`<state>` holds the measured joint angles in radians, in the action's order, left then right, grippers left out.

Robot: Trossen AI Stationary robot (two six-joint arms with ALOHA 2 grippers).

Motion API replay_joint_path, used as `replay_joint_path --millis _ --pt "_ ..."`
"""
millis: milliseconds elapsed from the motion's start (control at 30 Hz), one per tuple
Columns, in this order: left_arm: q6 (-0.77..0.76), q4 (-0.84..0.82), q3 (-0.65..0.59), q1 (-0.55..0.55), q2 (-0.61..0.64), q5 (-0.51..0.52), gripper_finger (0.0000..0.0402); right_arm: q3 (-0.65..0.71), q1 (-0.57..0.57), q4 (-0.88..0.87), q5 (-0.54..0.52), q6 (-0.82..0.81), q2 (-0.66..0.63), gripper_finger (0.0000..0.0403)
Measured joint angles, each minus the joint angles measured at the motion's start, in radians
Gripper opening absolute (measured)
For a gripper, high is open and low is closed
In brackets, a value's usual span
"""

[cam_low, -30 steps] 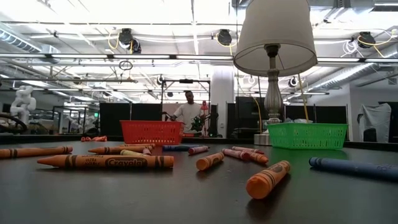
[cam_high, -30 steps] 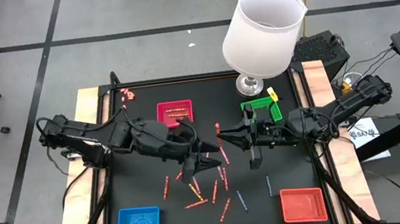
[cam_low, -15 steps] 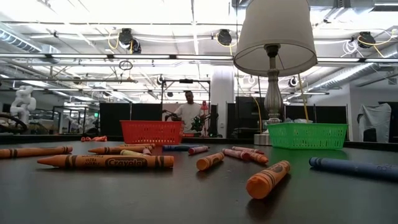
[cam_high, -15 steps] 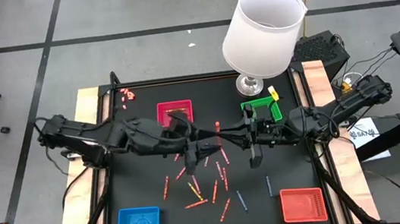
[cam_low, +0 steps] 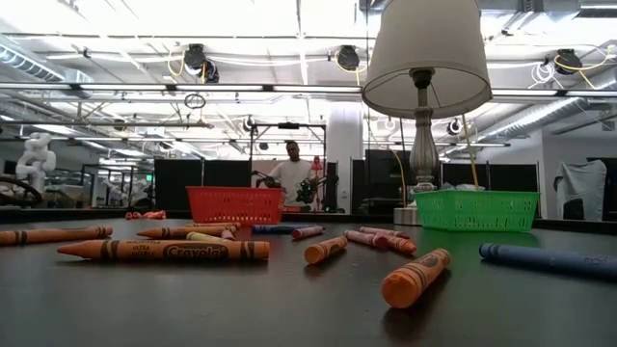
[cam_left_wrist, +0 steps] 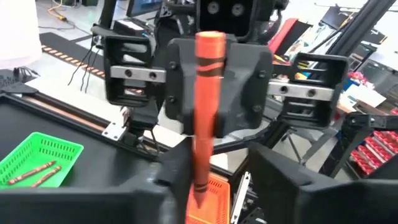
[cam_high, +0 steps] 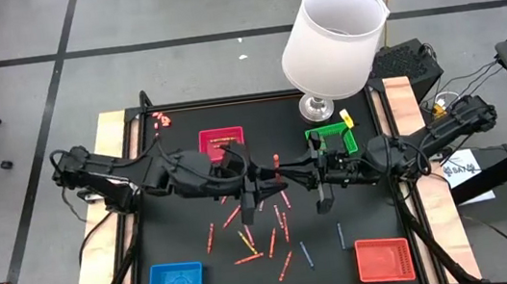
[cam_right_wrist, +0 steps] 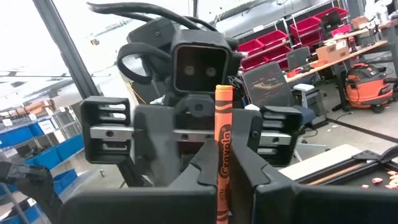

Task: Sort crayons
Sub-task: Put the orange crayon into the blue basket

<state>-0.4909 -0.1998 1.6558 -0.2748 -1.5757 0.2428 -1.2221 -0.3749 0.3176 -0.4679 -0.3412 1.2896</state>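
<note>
Since a second ago my left gripper (cam_high: pixel 260 182) has moved from low over the scattered loose crayons (cam_high: pixel 264 241) up to meet my right gripper (cam_high: pixel 281 171) at the table's middle, its fingers drawing in.

Between the two stands the orange wax crayon (cam_right_wrist: pixel 223 152), long axis upright, its flat end up in my right wrist view. My right fingers (cam_right_wrist: pixel 272 190) are closed on its lower part. My left fingers (cam_left_wrist: pixel 171 168) flank the same crayon (cam_left_wrist: pixel 206 106), though I cannot tell whether they touch it.

Both arms reach inward, stretched level, wrists facing each other.

The crayon's lower end is cut off only in my right wrist view (and the low view shows neither gripper).

The green plastic tray (cam_high: pixel 331 137) sits just behind my right wrist.
</note>
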Motion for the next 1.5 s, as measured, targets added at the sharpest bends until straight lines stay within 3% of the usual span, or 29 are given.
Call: replay_joint_path --millis 167,233,567,700,867,1200,1333,1500 --pt "0.000 -0.012 0.000 0.009 0.000 -0.001 0.0038 0.000 0.000 0.001 -0.002 0.009 0.000 0.0003" --pt "0.001 -0.029 0.000 0.010 0.000 -0.004 0.0014 0.000 0.000 -0.004 0.001 0.007 0.000 0.0014" --pt "-0.001 -0.059 0.000 0.013 0.004 -0.026 0.0034 0.000 -0.007 -0.192 0.027 -0.045 -0.082 0.0142" --pt "0.039 -0.055 0.000 0.015 0.023 -0.026 0.0034 -0.001 -0.019 -0.300 0.026 -0.047 -0.144 0.0173" --pt "0.246 -0.050 0.000 0.019 0.038 -0.030 0.0034 -0.001 -0.034 -0.408 0.027 -0.047 -0.209 0.0181" --pt "0.818 -0.040 0.000 0.019 0.044 -0.030 0.0035 -0.001 -0.057 -0.525 0.027 -0.047 -0.287 0.0167" --pt "0.916 -0.040 0.000 0.019 0.044 -0.023 0.0035 -0.001 -0.061 -0.557 0.028 -0.047 -0.300 0.0167" --pt "0.917 -0.040 0.000 0.019 0.044 -0.021 0.0035 -0.001 -0.061 -0.618 0.028 -0.050 -0.312 0.0167"
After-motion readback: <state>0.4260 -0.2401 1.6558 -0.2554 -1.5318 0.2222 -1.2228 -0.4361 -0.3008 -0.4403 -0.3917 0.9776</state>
